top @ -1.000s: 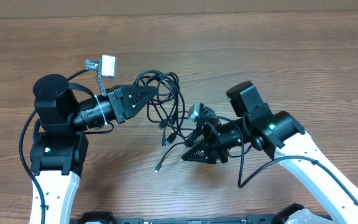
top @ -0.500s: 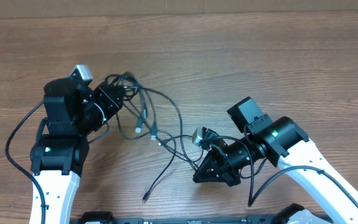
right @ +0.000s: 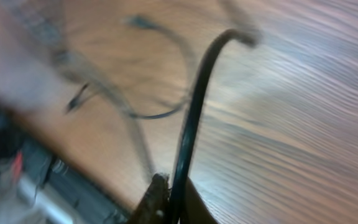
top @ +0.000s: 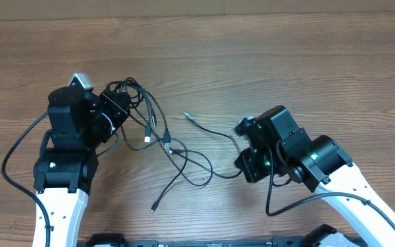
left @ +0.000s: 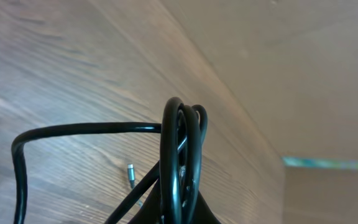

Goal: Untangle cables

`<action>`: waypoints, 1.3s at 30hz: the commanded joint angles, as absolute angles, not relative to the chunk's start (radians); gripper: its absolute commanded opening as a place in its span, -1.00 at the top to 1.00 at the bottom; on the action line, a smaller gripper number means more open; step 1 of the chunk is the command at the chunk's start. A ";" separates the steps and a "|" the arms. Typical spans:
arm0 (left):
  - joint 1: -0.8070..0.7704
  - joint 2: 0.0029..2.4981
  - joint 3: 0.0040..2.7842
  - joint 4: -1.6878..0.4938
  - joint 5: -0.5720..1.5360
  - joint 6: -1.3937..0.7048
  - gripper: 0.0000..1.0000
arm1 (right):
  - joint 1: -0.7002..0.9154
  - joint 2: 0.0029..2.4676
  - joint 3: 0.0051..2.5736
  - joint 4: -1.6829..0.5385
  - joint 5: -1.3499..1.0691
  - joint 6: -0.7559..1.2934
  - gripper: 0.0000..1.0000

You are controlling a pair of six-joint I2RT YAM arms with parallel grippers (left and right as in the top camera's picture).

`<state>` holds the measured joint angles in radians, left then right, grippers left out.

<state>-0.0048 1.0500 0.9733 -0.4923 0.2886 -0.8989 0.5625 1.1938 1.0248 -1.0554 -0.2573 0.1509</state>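
From overhead, shows thin black flexible cables [top: 184, 159] strewn over a brown wood-grain tabletop [top: 300, 62], stretched between two white-and-black arms. Finds the knotted part at the left, with the jaws of the black left gripper [top: 120, 110] pressed together on a bunch of loops, and strands running from there down and right across the middle of the table. Through the left wrist camera, confirms that pinch: several loops rising side by side out of the closed fingers, one strand arcing away to the left and down, and a small silvery plug tip [left: 130, 175] lying on the wood beyond. Toward the right, traces one strand from a pale greenish plug end [top: 188, 115] past the middle to the black wrist of the right arm, and a second strand curving in from below to the same spot. Cannot make out the right fingertips from above, hidden under that wrist. Through the blurred right wrist camera, finds the right gripper [right: 168, 199] at the bottom edge, jaws squeezed on a single strand climbing straight up from them and bending over to the right at the top. Shows another loose plug end [top: 152, 208] near the front edge, apart from both grippers, and two more small plugs [top: 147, 139] just right of the left-hand bunch, hanging or resting on the wood; cannot tell which.
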 commanded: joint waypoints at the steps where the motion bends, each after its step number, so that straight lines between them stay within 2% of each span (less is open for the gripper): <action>1: 0.001 1.044 0.985 -0.398 0.486 -0.765 0.92 | 0.546 1.177 1.036 -1.053 -0.072 0.352 -0.14; 2: 0.001 1.044 0.985 -0.374 0.534 -0.742 0.92 | 0.546 1.176 1.037 -1.053 -0.072 0.352 -0.41; 3: 0.001 1.044 0.985 -0.349 0.587 -0.727 0.92 | 0.546 1.175 1.053 -1.063 -0.067 0.352 -1.00; 10: -0.001 1.044 0.985 -0.305 0.800 -0.617 0.92 | 0.546 1.130 1.293 -1.129 0.043 0.348 -1.00; 13: -0.001 1.044 0.985 -0.250 0.996 -0.464 0.92 | 0.546 1.108 1.371 -1.123 0.023 0.348 -1.00; 15: -0.001 1.044 0.985 -0.228 1.219 -0.289 0.92 | 0.546 1.090 1.403 -1.107 -0.052 0.327 -1.00; 18: -0.001 1.044 0.984 -0.238 1.476 -0.101 0.92 | 0.551 1.056 1.408 -1.054 -0.366 0.012 -1.00; 21: -0.001 1.044 0.985 -0.238 1.547 -0.063 0.92 | 0.551 1.053 1.408 -1.048 -0.476 -0.127 -1.00; 28: -0.079 1.045 0.984 -0.238 1.563 -0.059 0.92 | 0.551 1.054 1.408 -1.005 -0.585 -0.280 -0.84; 31: -0.119 1.045 0.984 -0.239 1.540 -0.059 0.91 | 0.551 1.054 1.408 -0.966 -0.658 -0.350 -0.64; 33: -0.140 1.045 0.984 -0.238 1.533 -0.058 0.92 | 0.551 1.054 1.408 -0.940 -0.657 -0.350 -0.41; 35: -0.152 1.045 0.985 -0.239 1.504 -0.059 0.92 | 0.551 1.054 1.408 -0.924 -0.663 -0.350 -0.09; 38: -0.161 1.045 0.984 -0.241 1.492 -0.060 0.92 | 0.551 1.054 1.408 -0.908 -0.695 -0.378 0.00; 39: -0.166 1.045 0.984 -0.242 1.490 -0.060 0.91 | 0.551 1.054 1.408 -0.906 -0.705 -0.395 0.10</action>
<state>-0.1493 1.0500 0.9733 -0.2432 1.5024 -0.0925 0.5503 1.0657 1.3823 -0.9138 -0.6590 -0.3473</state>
